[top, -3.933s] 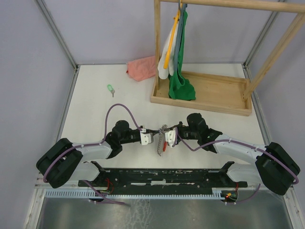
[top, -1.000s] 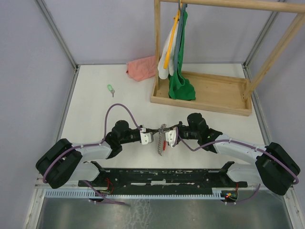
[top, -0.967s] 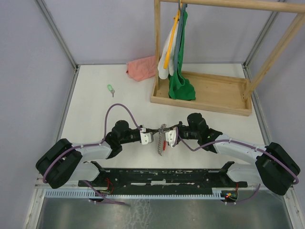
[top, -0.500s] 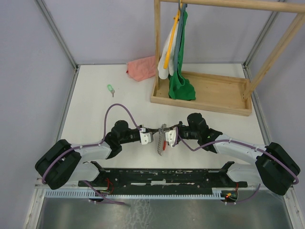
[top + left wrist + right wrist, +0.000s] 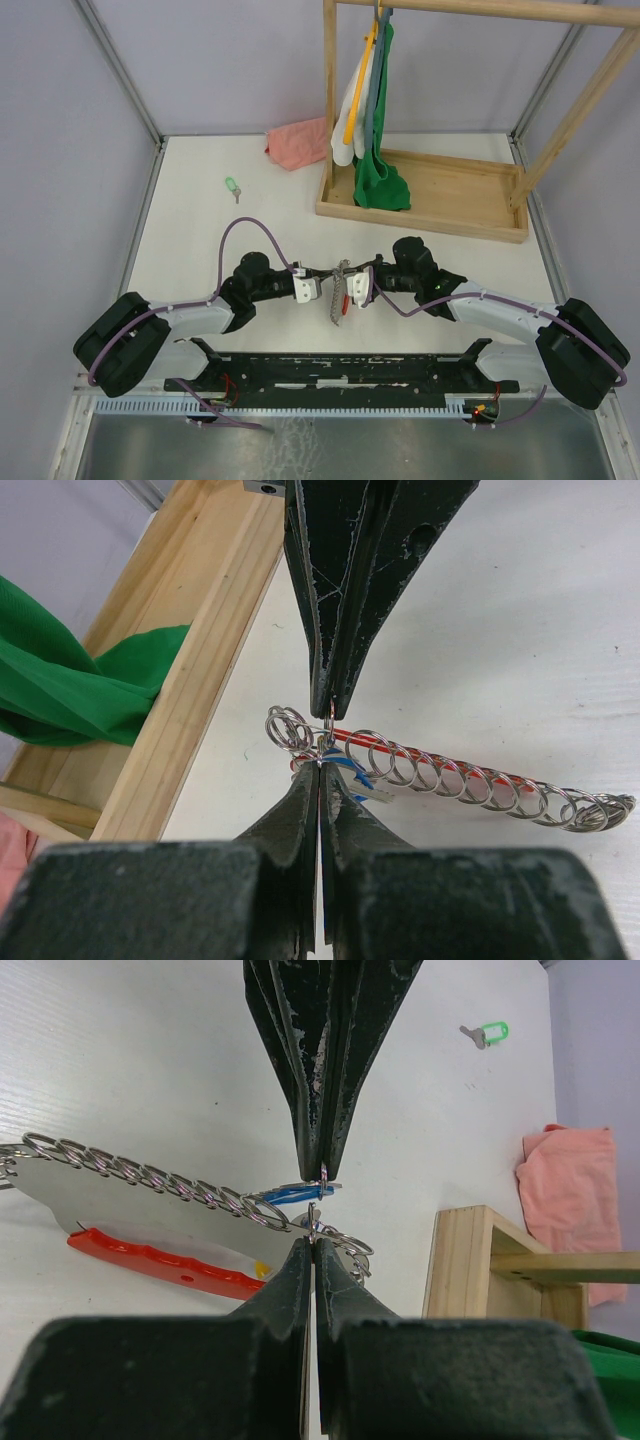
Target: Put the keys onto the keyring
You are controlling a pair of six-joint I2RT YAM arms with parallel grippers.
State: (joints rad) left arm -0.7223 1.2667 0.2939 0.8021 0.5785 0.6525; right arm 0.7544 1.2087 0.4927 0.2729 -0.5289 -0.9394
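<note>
Above near-centre of worktop (image 5: 190, 230): pinching small ring of keyring (image 5: 450, 778) from opposite sides with left hand (image 5: 318, 777) and right hand (image 5: 314, 1247), both pressed tight. Blue key (image 5: 290, 1195) at ring (threaded? unclear). No movement lately: threading stalled, green key (image 5: 232, 186) far off, alone.

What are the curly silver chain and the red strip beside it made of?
The curly silver chain of linked rings looks like shiny bare metal: it glints and its wire loops are thin. The flat red strip looks like smooth plastic, perhaps rubbery; its gloss leaves that open.
</note>
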